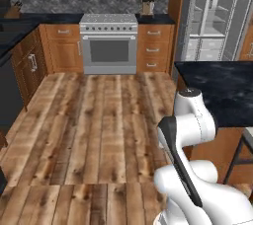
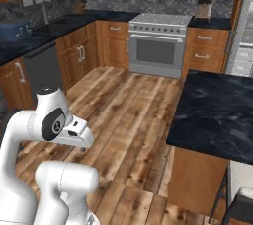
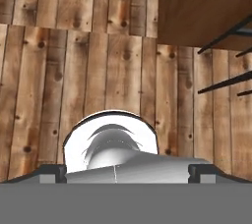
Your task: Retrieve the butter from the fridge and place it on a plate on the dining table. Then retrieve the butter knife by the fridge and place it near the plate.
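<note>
The fridge (image 1: pixel 217 17) is seen open beyond the tabletop (image 1: pixel 222 88); no butter can be made out. The tool (image 3: pixel 127 171), released and empty, should be kept wide until shelves are reached.

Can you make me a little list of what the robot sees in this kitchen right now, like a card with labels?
room: kitchen with a wooden plank floor
fridge: far right, doors open, white shelves showing
dining table: black marble top, close on the right
stove: grey, against the back wall
coffee machine: on the counter right of the stove
gripper: pointing down at the floor, jaws wide apart, holding nothing
butter, plate, knife: not spotted from here
</note>
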Tool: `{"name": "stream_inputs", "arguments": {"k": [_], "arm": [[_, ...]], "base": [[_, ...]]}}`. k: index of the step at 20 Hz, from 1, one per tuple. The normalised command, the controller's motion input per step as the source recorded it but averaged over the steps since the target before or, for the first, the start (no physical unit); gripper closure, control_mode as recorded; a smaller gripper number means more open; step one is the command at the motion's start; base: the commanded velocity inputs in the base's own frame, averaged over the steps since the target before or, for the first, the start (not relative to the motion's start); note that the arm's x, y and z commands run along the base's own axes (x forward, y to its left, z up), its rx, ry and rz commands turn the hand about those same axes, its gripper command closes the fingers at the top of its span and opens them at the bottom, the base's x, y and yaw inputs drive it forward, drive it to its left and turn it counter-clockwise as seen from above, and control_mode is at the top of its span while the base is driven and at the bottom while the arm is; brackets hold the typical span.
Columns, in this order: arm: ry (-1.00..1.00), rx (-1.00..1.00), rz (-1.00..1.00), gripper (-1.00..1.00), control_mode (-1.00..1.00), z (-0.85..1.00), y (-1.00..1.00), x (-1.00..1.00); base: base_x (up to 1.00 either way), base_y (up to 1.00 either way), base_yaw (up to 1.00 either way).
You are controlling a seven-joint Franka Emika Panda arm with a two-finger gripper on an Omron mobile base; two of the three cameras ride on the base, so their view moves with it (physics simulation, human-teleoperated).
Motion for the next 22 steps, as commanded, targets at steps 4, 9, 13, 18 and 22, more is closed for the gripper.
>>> {"name": "stream_inputs", "arguments": {"k": [4,9,13,18,22], "arm": [[0.0,0.0,0.0,-1.0,1.0,0.0,0.0,0.0],[0.0,0.0,0.0,-1.0,1.0,0.0,0.0,0.0],[0.0,0.0,0.0,-1.0,1.0,0.0,0.0,0.0],[0.0,0.0,0.0,-1.0,1.0,0.0,0.0,0.0],[0.0,0.0,0.0,-1.0,1.0,0.0,0.0,0.0]], "base": [[0.22,0.96,-0.02],[0.69,0.8,-0.15],[0.93,0.39,-0.2],[1.0,0.09,-0.28],[1.0,0.17,-0.27]]}}
